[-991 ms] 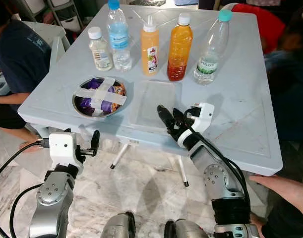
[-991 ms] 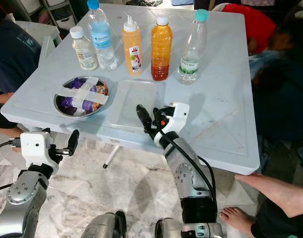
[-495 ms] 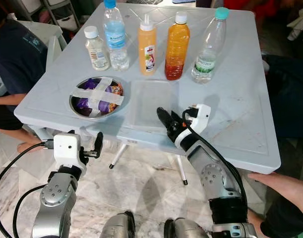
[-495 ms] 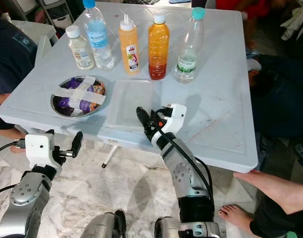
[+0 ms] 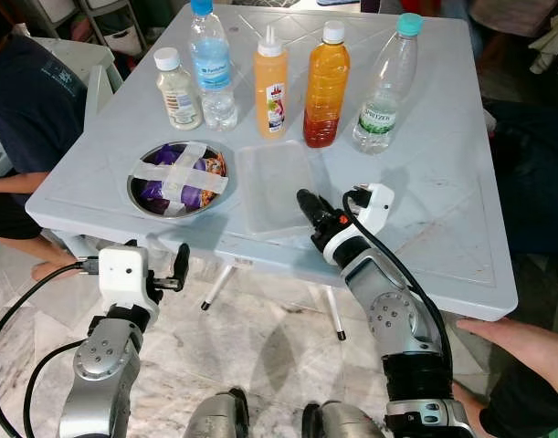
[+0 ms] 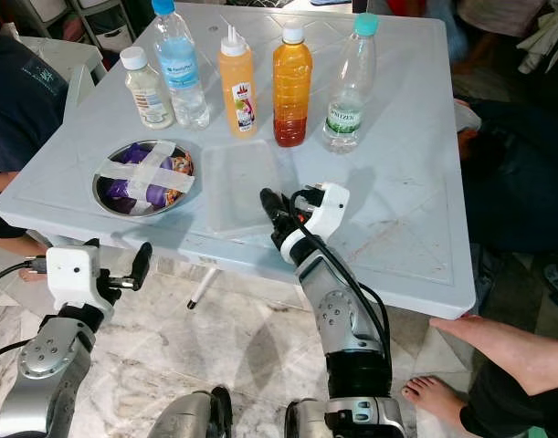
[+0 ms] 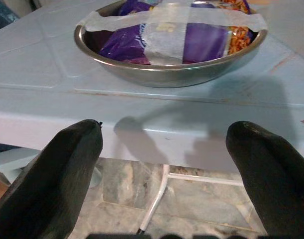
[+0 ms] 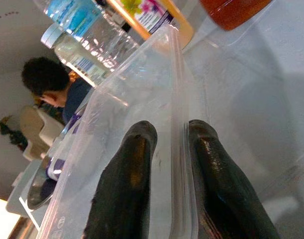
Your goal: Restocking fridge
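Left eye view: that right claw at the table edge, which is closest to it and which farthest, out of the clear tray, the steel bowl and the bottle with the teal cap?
From the right gripper:
1. Clear tray: its fingers pinch the tray's near wall.
2. Steel bowl: on the tray's left, taped over purple packets.
3. Teal-capped bottle: in the back row, at its right end.

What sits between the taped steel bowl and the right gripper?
The clear plastic tray lies between the steel bowl and the right gripper, which straddles its near rim, as the right wrist view shows.
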Controlling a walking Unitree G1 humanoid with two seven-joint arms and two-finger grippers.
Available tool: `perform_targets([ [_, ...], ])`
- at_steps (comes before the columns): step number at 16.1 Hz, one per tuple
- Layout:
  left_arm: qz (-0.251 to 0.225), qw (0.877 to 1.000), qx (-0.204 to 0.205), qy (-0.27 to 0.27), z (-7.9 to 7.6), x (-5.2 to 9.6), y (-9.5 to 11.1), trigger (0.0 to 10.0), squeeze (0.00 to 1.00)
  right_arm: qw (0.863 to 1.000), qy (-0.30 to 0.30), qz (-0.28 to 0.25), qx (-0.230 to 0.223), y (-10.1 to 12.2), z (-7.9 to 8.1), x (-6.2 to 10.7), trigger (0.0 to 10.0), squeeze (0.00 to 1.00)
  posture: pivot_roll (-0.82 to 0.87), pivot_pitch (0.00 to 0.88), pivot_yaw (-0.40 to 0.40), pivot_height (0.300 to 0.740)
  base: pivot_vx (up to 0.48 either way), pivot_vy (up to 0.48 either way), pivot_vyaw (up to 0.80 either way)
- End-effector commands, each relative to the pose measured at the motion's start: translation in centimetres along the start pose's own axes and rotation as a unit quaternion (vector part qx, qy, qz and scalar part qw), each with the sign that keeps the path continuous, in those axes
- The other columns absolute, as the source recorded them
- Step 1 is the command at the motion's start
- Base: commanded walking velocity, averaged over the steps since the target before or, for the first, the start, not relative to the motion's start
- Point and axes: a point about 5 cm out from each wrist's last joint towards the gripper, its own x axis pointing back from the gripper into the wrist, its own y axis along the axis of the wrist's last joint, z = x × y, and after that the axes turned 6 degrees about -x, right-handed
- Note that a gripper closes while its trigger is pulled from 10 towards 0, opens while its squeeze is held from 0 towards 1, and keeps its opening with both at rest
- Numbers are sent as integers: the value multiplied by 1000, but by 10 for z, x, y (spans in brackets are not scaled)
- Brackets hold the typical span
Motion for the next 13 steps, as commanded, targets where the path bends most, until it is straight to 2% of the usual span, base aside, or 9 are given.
perform_targets([
  [1, 5, 1000, 0, 14, 5, 2, 0, 10000, 0, 999, -32, 0, 13, -2, -9, 5, 0, 0, -12, 172, 43, 740, 0, 0, 0],
  [3, 5, 1000, 2, 18, 6, -1, 0, 10000, 0, 998, -28, -27, 54, 7, -6, 5, 0, 0, -17, 172, 44, 740, 0, 0, 0],
  [4, 6, 1000, 2, 17, 5, -1, 0, 10000, 0, 997, -23, -31, 60, 8, -4, 4, 157, 0, -17, 172, 44, 740, 0, 0, 0],
  [5, 7, 1000, 2, 17, 5, -1, -1, 10000, 0, 996, -20, -35, 78, 11, -2, 3, 10000, 0, -19, 171, 44, 740, 0, 0, 0],
  [7, 9, 1000, 3, 22, 5, -1, -1, 10000, 0, 989, -32, -45, 134, 16, -3, 3, 10000, 0, -19, 168, 42, 740, 0, 0, 0],
  [9, 9, 1000, 4, 23, 5, -2, -1, 10000, 0, 986, -60, -43, 151, 15, -10, 3, 10000, 0, -19, 168, 39, 740, 0, 0, 0],
  [10, 10, 1000, 5, 24, 4, -2, -1, 10000, 0, 980, -82, -61, 173, 19, -15, 5, 10000, 0, -21, 169, 39, 740, 0, 0, 0],
  [13, 11, 1000, 5, 23, 4, -3, -2, 10000, 0, 980, -97, -70, 158, 23, -20, 8, 10000, 0, -23, 168, 41, 740, 0, 0, 0],
])
